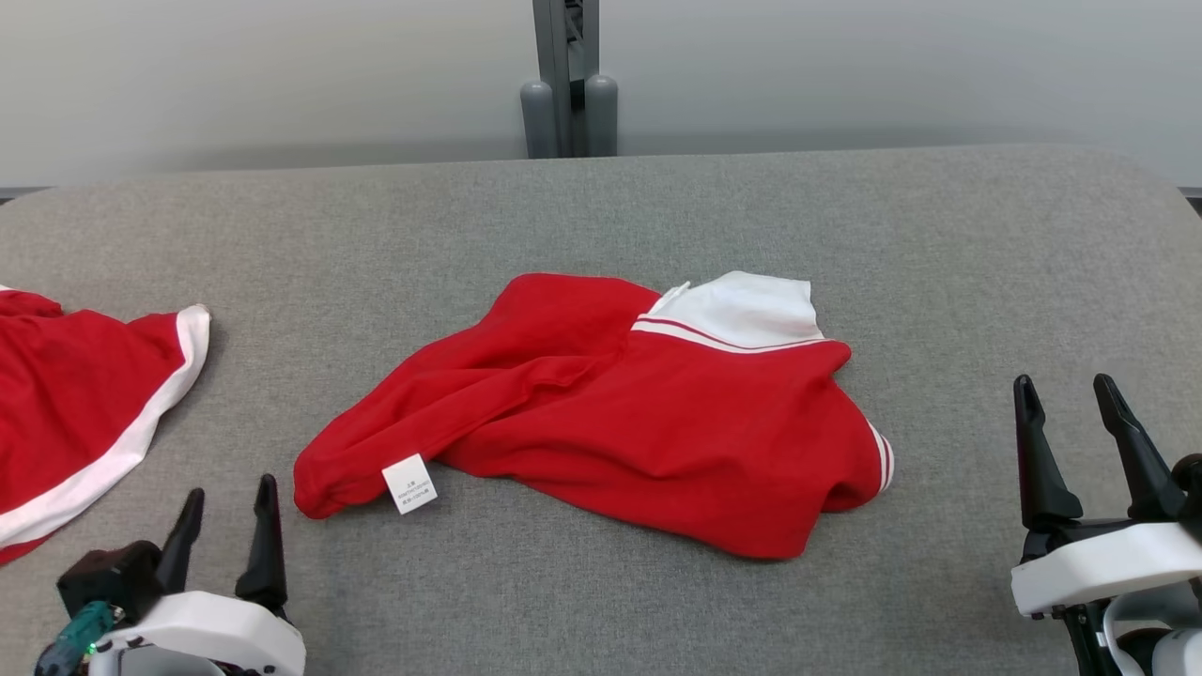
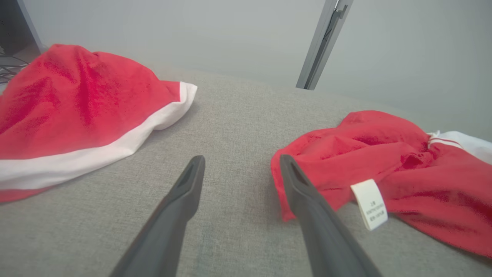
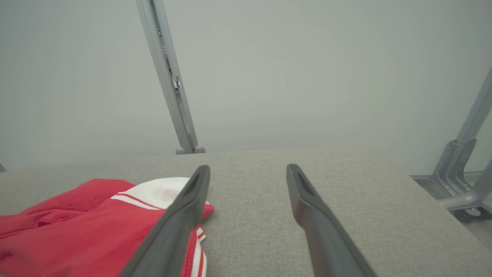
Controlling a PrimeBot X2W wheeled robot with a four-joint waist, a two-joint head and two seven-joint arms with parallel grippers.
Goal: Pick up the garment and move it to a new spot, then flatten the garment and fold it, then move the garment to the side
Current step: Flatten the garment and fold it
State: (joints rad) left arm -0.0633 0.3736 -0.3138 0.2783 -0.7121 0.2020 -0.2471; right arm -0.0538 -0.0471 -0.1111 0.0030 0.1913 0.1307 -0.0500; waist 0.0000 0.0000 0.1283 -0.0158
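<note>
A crumpled red garment (image 1: 610, 413) with a white collar and a small white label lies in the middle of the grey table (image 1: 657, 216). In the left wrist view the same garment (image 2: 384, 161) sits to the right of the fingers, its nearest corner just beside the right finger. My left gripper (image 1: 228, 512) is open near the table's front left, a little left of the garment's labelled corner, holding nothing. My right gripper (image 1: 1066, 399) stands open at the front right, apart from the garment (image 3: 88, 223), with bare table between its fingers.
A second red cloth with a white band (image 1: 84, 404) lies at the table's left edge, also in the left wrist view (image 2: 77, 115). A grey metal post (image 1: 566, 80) stands behind the table's far edge. A metal frame (image 3: 465, 173) is off the table's right side.
</note>
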